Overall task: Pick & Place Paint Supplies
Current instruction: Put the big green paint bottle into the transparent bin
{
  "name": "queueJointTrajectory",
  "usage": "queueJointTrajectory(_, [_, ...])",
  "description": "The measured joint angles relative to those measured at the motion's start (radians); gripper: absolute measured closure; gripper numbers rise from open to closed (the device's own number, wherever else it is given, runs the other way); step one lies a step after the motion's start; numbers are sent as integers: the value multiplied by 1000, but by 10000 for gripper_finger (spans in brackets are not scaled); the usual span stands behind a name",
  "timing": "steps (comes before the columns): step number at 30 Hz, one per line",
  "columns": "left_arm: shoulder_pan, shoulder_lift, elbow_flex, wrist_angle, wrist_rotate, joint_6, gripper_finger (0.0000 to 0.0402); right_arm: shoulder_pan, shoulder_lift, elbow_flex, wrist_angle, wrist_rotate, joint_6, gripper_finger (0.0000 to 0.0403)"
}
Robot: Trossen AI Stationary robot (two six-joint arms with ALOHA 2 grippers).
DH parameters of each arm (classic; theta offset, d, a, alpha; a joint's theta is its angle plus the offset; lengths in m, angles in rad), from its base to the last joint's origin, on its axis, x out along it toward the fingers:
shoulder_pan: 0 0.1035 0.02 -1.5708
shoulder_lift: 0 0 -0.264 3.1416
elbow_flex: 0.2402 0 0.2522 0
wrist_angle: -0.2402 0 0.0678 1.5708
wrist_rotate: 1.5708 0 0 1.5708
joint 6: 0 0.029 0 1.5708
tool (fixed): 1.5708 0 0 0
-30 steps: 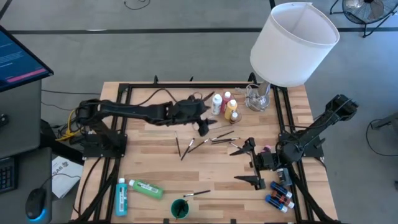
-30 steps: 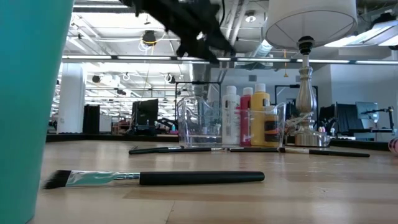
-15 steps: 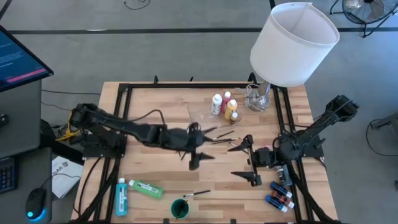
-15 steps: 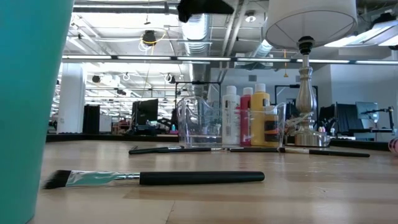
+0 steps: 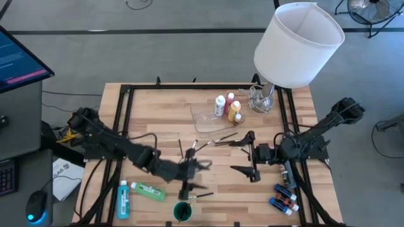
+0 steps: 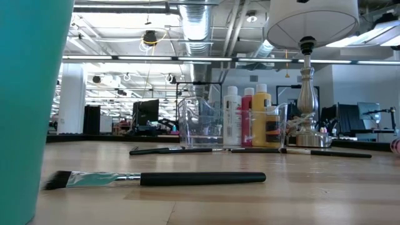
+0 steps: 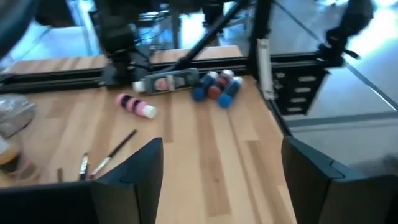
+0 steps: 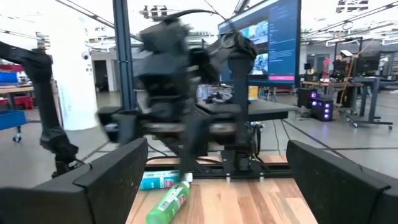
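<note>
Two bottles, blue (image 5: 122,197) and green (image 5: 149,191), are seen lying at the near-left edge. Spread and empty, the left gripper (image 5: 187,178) is held above a brush (image 5: 200,196) beside the teal cup (image 5: 182,211). Further right, the right gripper (image 5: 247,157) is held wide apart, nothing gripped, near scattered brushes (image 5: 214,142).

Wooden table (image 5: 158,113) of pale planks, smooth, a bit shiny. Black metal frame (image 5: 126,101) along the table's edges. Clear shiny plastic tray (image 5: 205,118) on the table, with shiny plastic bottles (image 5: 227,108) inside it. Silvery metal lamp stem (image 6: 305,106) near the tray. Matt white lampshade (image 5: 300,44) above. Matt black brush handle (image 6: 200,179) on the table.
</note>
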Motion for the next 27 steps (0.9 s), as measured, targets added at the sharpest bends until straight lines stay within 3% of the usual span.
queueJointTrajectory(6, [-93,-13,-70,71,70,176,210,-43,0,0,14,0,0,27])
queueJointTrajectory(17, [-190,-166,-160,117,57,230,218,-105,0,0,33,0,0,27])
queueJointTrajectory(21, [-187,-265,-328,250,100,323,219,-104,0,0,25,0,0,27])
queueJointTrajectory(25, [-98,-426,-559,554,308,325,219,-103,0,0,25,-3,0,27])
queueJointTrajectory(27, [-38,-483,-649,630,346,273,220,-103,0,0,25,-4,-1,27])
